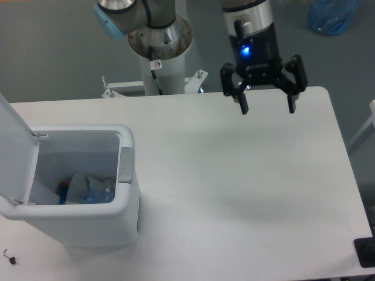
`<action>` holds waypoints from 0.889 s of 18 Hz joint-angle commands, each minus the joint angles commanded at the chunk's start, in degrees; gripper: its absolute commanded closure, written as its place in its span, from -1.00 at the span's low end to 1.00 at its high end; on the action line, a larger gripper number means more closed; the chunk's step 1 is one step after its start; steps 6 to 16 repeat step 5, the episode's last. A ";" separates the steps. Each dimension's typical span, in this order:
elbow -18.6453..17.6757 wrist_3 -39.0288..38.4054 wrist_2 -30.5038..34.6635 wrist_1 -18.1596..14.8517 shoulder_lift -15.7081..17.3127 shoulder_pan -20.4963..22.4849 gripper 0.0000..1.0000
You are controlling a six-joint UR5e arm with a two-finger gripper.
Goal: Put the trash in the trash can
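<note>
The white trash can (126, 193) stands at the table's left with its flip lid (14, 152) raised and a grey panel (126, 165) on its right side. Inside it lies the crushed clear plastic bottle (88, 188) with a bit of blue showing. The crumpled white paper wrapper is not clearly visible. My gripper (267, 108) hangs above the far right part of the table, well away from the can. Its fingers (244, 105) are spread wide and hold nothing.
The robot's base column (159, 47) stands behind the table's far edge. A blue bag (331, 14) lies on the floor at the back right. A small dark object (366, 253) sits at the table's front right corner.
</note>
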 joint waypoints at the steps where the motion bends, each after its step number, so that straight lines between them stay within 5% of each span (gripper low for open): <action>1: 0.09 -0.09 -0.71 -0.09 0.18 0.27 -1.00; 16: 0.00 -0.79 -2.82 -0.17 0.27 1.76 -1.00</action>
